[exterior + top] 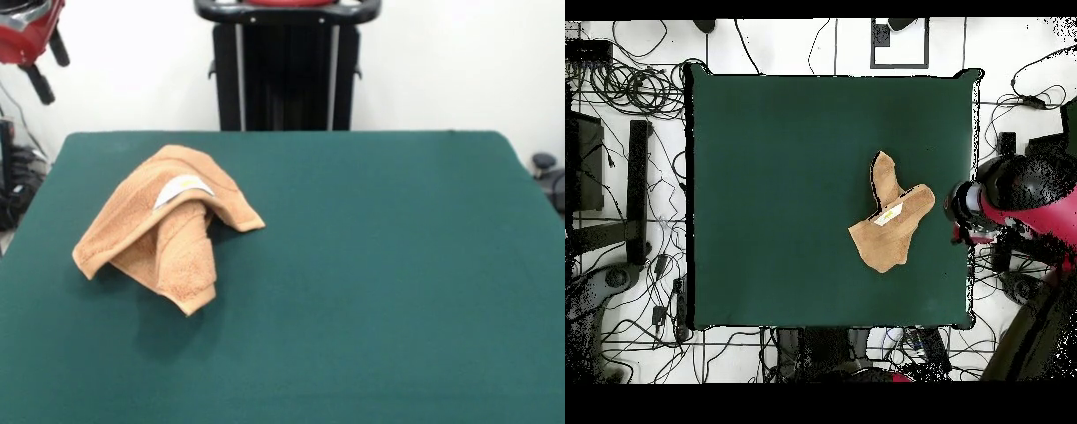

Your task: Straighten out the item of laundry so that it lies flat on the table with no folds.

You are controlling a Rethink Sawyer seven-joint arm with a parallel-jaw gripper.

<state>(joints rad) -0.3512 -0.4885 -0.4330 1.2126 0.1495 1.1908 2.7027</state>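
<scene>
- Nearest the camera in the front view, the table (371, 336) showed a wide band of bare dark green cloth running the whole width, with nothing standing on it.
- Just beyond that band, left of centre, lay one towel (168, 230), light orange-tan terry, crumpled into a humped heap with several folds; one narrow lobe pointed toward the near edge and another flap reached out to the right.
- On top of the heap sat one small white care label (184, 188), facing up.
- To the right of the towel the green surface stayed open all the way to the table's right edge; to the left only a narrow strip of cloth separated the heap from the left edge.
- Behind the towel more bare cloth ran to the far edge.
- From overhead the towel (892, 215) sat toward the side of the table (765, 200) closest to the arm, clear of every edge, with most of the surface unoccupied.
- At the top left corner of the front view, beyond the table's edge and well apart from the towel, hung one gripper (40, 66); it was open.
- Loose cables (625, 85) lay on the floor around the table.
</scene>
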